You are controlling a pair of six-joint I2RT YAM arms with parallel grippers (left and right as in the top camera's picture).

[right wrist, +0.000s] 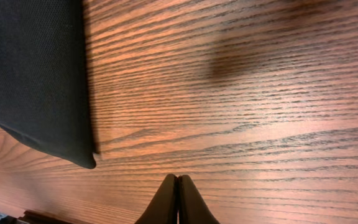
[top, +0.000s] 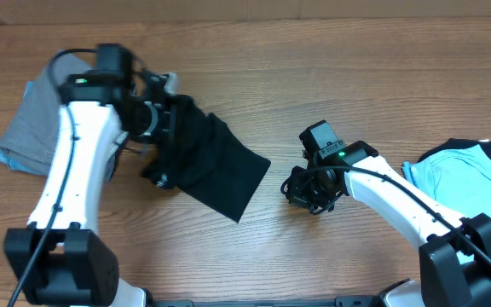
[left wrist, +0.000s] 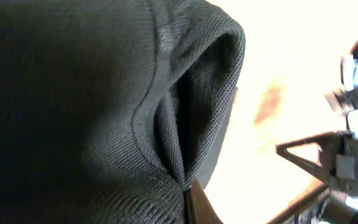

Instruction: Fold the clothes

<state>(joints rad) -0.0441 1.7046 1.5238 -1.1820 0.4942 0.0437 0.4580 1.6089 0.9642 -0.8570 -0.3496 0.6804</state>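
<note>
A black garment [top: 211, 162] lies partly folded on the table left of centre. My left gripper [top: 162, 119] is shut on its upper left edge and holds the cloth bunched up; in the left wrist view the black fabric [left wrist: 92, 106] fills the left and middle of the frame, pinched at the fingers [left wrist: 188, 193]. My right gripper [top: 301, 192] is shut and empty, low over bare wood right of the garment. The right wrist view shows its closed fingertips [right wrist: 178, 186] and the garment's corner [right wrist: 36, 81] to the upper left.
A folded grey garment [top: 28, 128] lies at the far left. A light blue and dark shirt [top: 476, 175] lies at the right edge. The table is brown wood [top: 314, 77].
</note>
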